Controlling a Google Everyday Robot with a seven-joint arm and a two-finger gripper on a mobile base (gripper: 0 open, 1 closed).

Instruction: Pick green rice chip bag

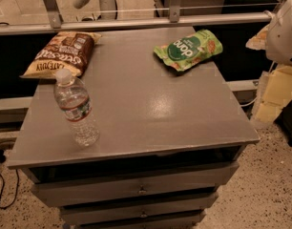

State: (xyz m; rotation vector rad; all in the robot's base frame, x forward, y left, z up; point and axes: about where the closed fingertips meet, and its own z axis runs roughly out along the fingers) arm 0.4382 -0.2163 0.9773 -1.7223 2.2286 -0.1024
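You will find the green rice chip bag point(188, 50) lying flat at the rear right of the table point(151, 113), clear of the other items. It is a small, crinkled, glossy pouch in light green with orange-red accents. Its dark-green circle carries white lettering that faces away from the camera and cannot be read with confidence. At the rear left lies a larger brown chip bag point(60, 54), wrinkled foil in brown and tan. One corner overhangs the table edge, and its large pale lettering is likewise inverted and not legible. Near the front left stands a water bottle point(76, 107) of clear ribbed plastic with a white cap and a dark label band. The table top is smooth grey with a dull sheen, and grey drawers point(136, 187) sit below it. The tool point(285, 32) shows as a white rounded housing with pale cream fingers at the right frame edge, well apart from the pouch. You cannot tell whether it is released or clenched.
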